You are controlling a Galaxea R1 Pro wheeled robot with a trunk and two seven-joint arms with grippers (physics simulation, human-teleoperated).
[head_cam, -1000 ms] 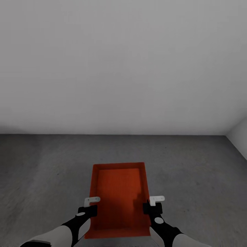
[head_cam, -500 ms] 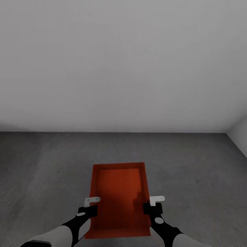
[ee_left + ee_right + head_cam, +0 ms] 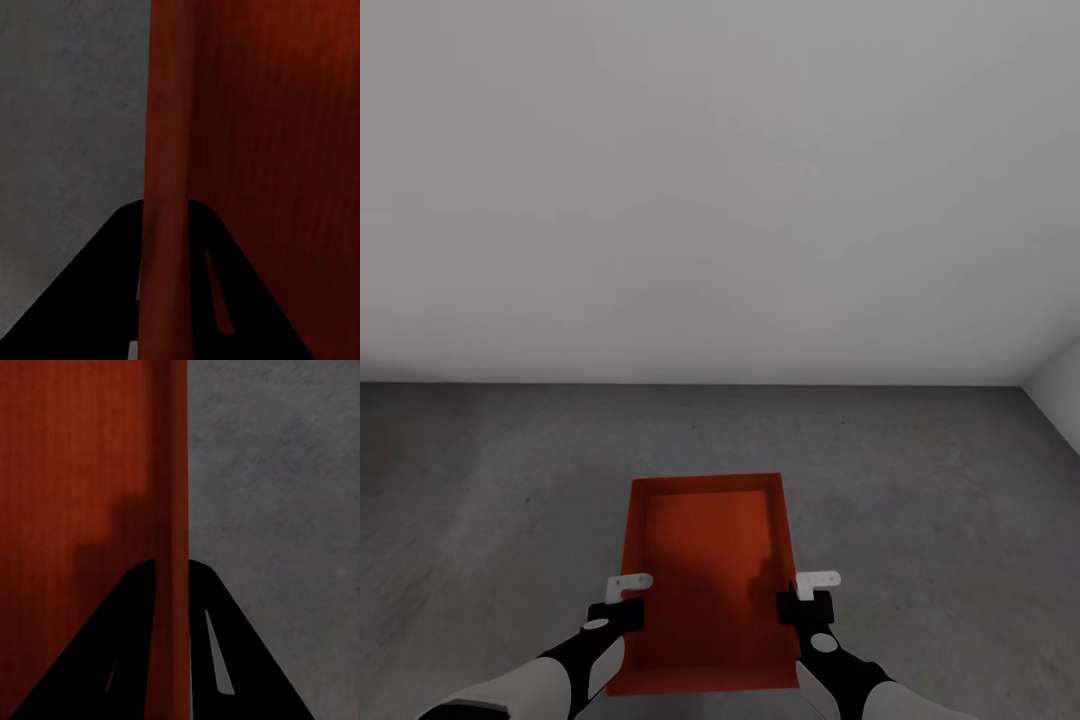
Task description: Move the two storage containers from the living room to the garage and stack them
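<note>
Container carried into the garage, held by both side walls, ready to be set down.

From the head camera, the left gripper [image 3: 622, 600] at about 7 o'clock pinches the left wall of the orange-red storage container [image 3: 705, 560], one finger on each side of the rim, as the left wrist view confirms [image 3: 165, 300]; the bin sits at 6 o'clock, open top up, over the grey concrete floor [image 3: 480, 480]; the right gripper [image 3: 807, 598] at about 5 o'clock clamps the right wall likewise [image 3: 172, 660]. A white wall [image 3: 720, 180] fills 12 o'clock. Judging by this, the step is placing the container; next comes lowering both arms evenly until the base rests flat, then releasing together. Whether it touches the floor already, I cannot tell.
</note>
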